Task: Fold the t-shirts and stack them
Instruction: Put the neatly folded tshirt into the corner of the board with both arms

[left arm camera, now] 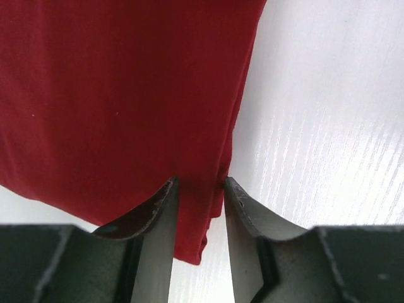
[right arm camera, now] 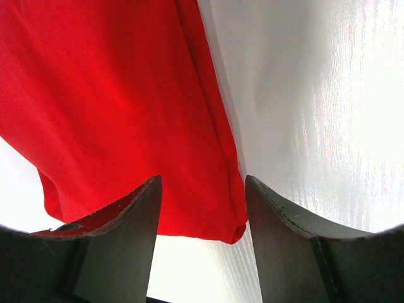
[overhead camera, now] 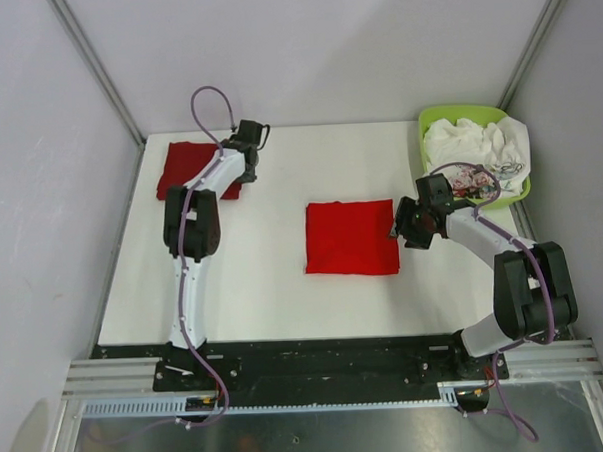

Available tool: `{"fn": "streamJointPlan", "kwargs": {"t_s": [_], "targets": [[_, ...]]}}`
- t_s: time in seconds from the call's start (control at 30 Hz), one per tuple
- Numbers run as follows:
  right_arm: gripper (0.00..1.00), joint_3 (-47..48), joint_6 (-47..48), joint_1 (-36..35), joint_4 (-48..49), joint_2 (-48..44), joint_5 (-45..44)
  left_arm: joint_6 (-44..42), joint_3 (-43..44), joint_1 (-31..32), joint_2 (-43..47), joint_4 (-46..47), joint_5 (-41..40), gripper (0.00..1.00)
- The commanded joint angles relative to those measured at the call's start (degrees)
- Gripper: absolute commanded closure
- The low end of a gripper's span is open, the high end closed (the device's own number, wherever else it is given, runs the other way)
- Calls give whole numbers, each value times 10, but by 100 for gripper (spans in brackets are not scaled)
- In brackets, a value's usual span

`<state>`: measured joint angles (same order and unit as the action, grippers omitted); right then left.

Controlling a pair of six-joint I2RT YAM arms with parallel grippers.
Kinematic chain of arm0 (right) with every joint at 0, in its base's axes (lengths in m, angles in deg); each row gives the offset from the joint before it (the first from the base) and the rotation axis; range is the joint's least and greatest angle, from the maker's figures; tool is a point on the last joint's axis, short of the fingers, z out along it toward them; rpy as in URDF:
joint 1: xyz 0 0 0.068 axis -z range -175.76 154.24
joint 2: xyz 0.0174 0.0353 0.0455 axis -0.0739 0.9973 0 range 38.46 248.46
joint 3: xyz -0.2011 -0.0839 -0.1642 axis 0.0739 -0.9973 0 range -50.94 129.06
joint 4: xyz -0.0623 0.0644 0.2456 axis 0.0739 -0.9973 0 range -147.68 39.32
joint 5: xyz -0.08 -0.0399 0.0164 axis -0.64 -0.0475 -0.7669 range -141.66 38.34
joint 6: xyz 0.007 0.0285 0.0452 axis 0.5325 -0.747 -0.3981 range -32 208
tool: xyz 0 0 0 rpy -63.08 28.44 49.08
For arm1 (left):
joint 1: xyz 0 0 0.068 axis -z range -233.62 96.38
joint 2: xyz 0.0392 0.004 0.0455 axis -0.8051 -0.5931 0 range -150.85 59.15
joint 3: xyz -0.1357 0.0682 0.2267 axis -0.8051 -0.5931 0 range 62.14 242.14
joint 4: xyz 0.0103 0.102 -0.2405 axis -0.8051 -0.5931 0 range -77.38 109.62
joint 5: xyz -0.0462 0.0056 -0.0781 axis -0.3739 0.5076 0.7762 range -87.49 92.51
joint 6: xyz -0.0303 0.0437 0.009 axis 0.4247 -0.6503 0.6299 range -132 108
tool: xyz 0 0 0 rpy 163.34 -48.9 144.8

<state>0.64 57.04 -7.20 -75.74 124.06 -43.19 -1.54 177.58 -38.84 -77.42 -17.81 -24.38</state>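
A plain darker red t-shirt [overhead camera: 184,171] lies folded at the table's far left. My left gripper [overhead camera: 244,156] is low over its right edge. In the left wrist view the gripper [left arm camera: 200,183] has its jaws part-way open, straddling the shirt's corner [left arm camera: 113,107], which lies flat and unpinched. A bright red t-shirt [overhead camera: 350,238] lies folded in the middle of the table, with no print showing. My right gripper [overhead camera: 399,230] is at its right edge. In the right wrist view the gripper [right arm camera: 202,180] is open, and the shirt's corner [right arm camera: 126,107] lies between the fingers.
A lime-green basket [overhead camera: 432,117] holding white cloth [overhead camera: 473,143] stands at the far right corner, just behind my right arm. Grey walls enclose the white table [overhead camera: 264,278] on three sides.
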Motion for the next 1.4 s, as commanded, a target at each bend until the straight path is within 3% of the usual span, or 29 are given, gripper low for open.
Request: {"fn": "streamJointPlan", "kwargs": {"t_s": [0.0,0.33,0.63,0.7,1.37], "targets": [[40,21,12,2,-3,-5,7,-11,26,-6,-11,-21,28,61],[40,21,15,2,-5,-7,10,-8,50,-8,-34,-61,21,60],[40,19,18,2,-8,-9,8,13,24,-1,-15,-65,22,95],[40,16,18,2,-7,-10,7,33,6,2,0,-65,34,99],[40,-66,4,3,-2,-91,-2,268,-182,116,139,-61,130,100]]}}
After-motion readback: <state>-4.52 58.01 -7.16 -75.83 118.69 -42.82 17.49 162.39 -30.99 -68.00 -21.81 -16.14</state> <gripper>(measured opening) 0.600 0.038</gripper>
